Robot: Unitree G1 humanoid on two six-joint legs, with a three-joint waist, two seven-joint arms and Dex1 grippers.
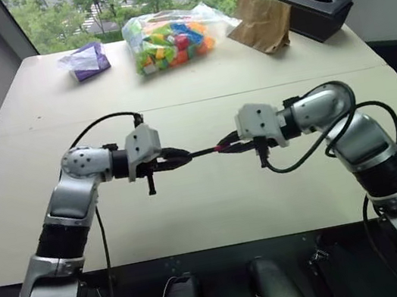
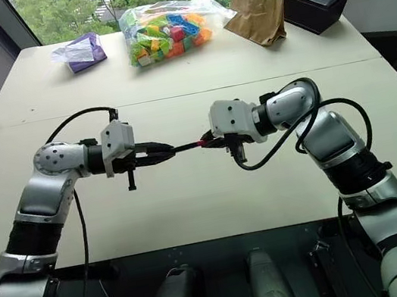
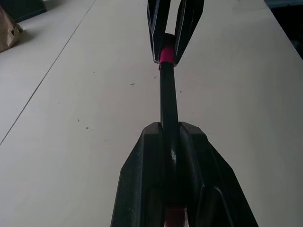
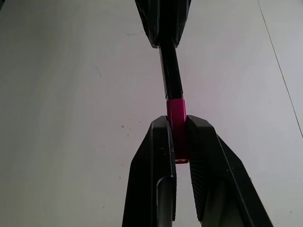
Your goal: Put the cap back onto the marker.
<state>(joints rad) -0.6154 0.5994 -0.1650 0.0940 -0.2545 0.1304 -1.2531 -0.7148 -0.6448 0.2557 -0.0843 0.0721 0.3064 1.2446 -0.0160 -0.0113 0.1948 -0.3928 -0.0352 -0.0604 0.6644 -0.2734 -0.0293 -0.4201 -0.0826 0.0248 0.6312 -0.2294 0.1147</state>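
The marker (image 1: 203,152), a thin black stick, hangs level above the table between both arms. My left gripper (image 1: 185,158) is shut on its left part; the left wrist view shows the marker (image 3: 168,99) running out from between the fingers. The cap (image 4: 175,111), a small red-pink cylinder, sits in line with the marker (image 4: 171,71) at its right end, touching it. My right gripper (image 1: 225,146) is shut on the cap, whose front half sticks out past the fingertips. How far the marker's end reaches into the cap is hidden.
The pale table (image 1: 187,81) spreads below the arms. At its far edge stand a clear bag of bright toy blocks (image 1: 168,38), a brown paper bag (image 1: 262,20), a black tissue box (image 1: 318,8) and a purple packet (image 1: 87,60).
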